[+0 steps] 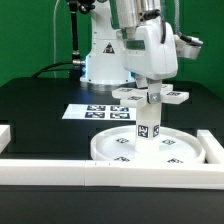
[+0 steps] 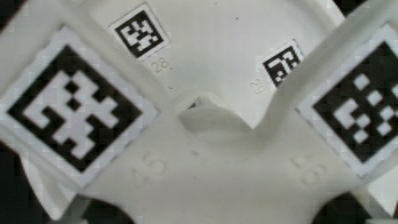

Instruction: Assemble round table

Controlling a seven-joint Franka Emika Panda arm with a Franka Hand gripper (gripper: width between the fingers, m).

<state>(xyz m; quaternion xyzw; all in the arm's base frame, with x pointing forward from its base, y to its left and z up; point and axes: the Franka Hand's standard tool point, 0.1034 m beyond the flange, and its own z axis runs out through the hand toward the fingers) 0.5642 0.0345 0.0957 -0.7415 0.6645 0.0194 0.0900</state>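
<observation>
Disc (image 1: 150,150) sits low in the exterior view, a big white rimmed round lying flat on the black table (image 1: 40,110), tucked against the white border wall (image 1: 60,165) that runs along the near edge. Small black-and-white tags dot its top. Right at its middle the short leg (image 1: 148,126) stands upright, a tag on its side facing the camera. On top of the leg rests the cross-shaped foot (image 1: 148,97), its arms spreading out level to both sides, tags on them. The gripper (image 1: 150,88) comes straight down onto that foot from above, the white arm rising behind it; its fingertips are down among the foot's arms, and it stands about half open, with a grip on the foot. Wrist view now: the foot (image 2: 196,140) fills most of the picture, very close, two tagged arms meeting at a small raised hub, the dark fingertips showing at the bottom left and right. Behind the disc, well apart from it, the marker board (image 1: 95,111) lies flat on the table.
</observation>
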